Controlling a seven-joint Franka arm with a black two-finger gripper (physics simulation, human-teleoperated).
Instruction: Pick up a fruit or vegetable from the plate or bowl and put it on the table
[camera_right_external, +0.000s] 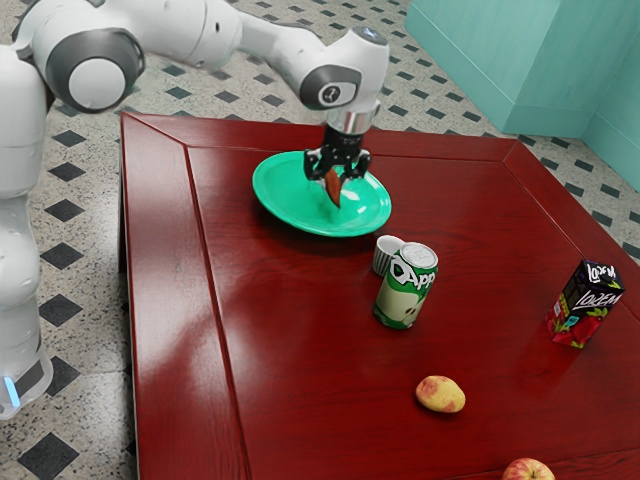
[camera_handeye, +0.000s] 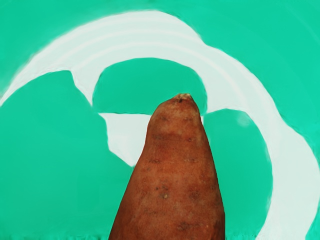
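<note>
Exterior view: can (camera_right_external: 405, 288), apart from gripper (camera_right_external: 334, 178); grip could not be told. Wrist view: sweet potato (camera_handeye: 172, 175) beneath gripper showed pits.

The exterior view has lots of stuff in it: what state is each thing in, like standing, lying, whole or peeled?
Sweet potato: unpeeled, no cut showing
Green plate: right side up
Green drink can: upright
White fluted cup: upright
Black drink carton: upright
Yellow-and-red fruit or potato: lying, unpeeled
Apple: unpeeled, partly out of view
Robot arm: reaching over the plate
</note>
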